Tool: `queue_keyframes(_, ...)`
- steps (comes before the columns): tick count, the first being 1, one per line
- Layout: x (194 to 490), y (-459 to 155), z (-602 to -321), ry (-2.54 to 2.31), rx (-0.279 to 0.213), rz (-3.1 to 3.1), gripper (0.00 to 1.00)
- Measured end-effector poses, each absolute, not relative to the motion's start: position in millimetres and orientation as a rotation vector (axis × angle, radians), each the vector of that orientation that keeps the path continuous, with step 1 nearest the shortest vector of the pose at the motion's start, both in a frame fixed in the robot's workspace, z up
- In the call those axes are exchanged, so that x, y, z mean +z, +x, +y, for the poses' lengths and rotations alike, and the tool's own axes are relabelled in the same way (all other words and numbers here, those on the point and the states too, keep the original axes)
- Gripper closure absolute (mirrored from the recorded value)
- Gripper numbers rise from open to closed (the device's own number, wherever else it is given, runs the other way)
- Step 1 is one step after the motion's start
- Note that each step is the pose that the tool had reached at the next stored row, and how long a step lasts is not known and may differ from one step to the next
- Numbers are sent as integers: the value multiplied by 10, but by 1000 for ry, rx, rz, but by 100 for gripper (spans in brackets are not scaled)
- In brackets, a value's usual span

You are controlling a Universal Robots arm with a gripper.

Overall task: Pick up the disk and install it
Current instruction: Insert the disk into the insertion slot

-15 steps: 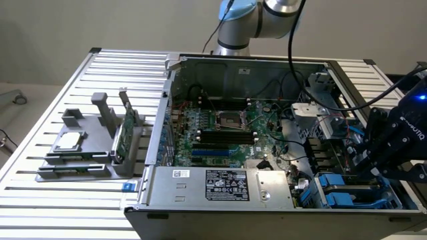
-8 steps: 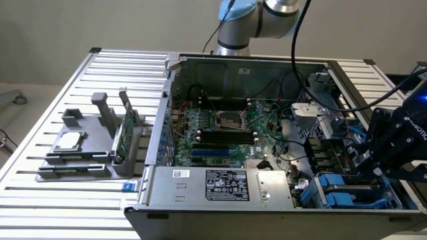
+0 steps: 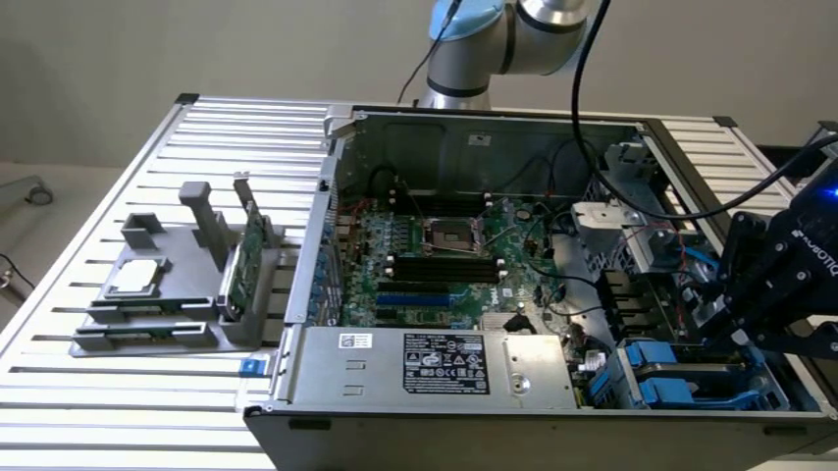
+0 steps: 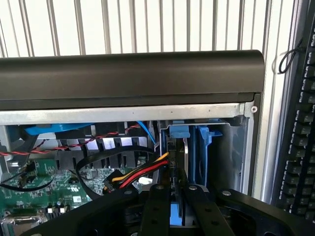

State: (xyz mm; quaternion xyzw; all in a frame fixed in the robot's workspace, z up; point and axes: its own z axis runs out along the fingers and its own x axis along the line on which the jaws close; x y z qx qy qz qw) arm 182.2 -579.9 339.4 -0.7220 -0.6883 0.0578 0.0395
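In the wrist view the disk (image 4: 178, 153) stands edge-on, a thin dark slab with a blue carrier frame, between my gripper's (image 4: 176, 191) two black fingers (image 4: 156, 209). The gripper is shut on it. The disk's far end sits in the blue drive bay (image 4: 203, 147) at the corner of the open computer case (image 3: 392, 432). In the exterior view my gripper (image 3: 736, 329) hangs low over that bay at the case's right side, above blue drive carriers (image 3: 658, 371), and the disk itself is hidden behind the gripper body.
Red, yellow and black power cables (image 4: 142, 172) run close beside the bay. A power supply (image 3: 433, 363) and motherboard (image 3: 433, 257) fill the case. A grey stand (image 3: 171, 309) at the exterior view's left holds a green circuit card (image 3: 249, 260) and a small silver chip (image 3: 137, 278). A keyboard (image 4: 301, 147) lies outside the case.
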Motion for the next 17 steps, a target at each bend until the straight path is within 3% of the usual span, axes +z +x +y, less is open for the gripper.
queue_keyframes(17, 3382, 1806, -5807, -2214, 182, -2103, 83)
